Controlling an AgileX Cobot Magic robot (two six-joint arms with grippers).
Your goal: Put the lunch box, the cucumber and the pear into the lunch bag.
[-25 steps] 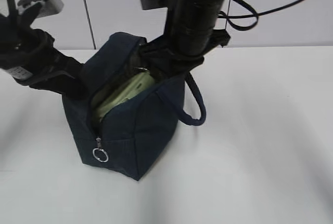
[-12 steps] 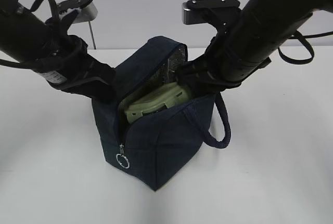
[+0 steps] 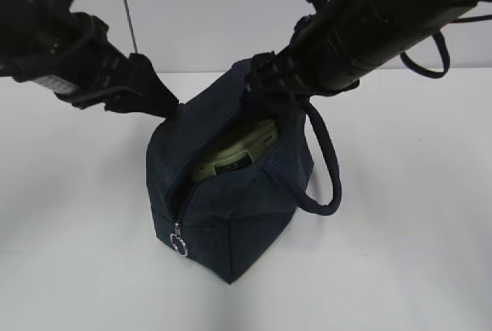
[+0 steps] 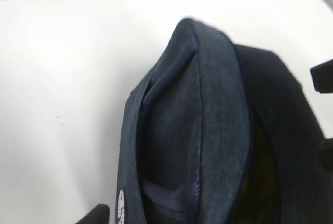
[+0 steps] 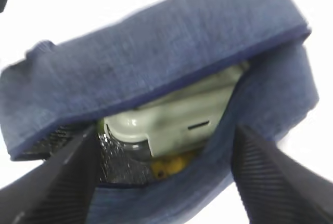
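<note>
The navy lunch bag stands mid-table, its top partly open. Inside, the lunch box's pale green lid shows; in the right wrist view the lid lies above the yellow pear. A thin green sliver sits left of the lid; I cannot tell if it is the cucumber. My right gripper is open, its fingers straddling the bag's near wall; in the exterior view it is at the bag's top rear. My left gripper is at the bag's back left corner. Only one of its fingertips shows, far to the side, with bag fabric filling the view.
The bag's loop handle hangs on its right side and the zipper's ring pull on its front corner. The white table surrounds the bag. A pale wall is behind.
The bag's raised flap has come down, narrowing the opening. The right gripper moved up over the bag's top and the left arm moved up and back.
</note>
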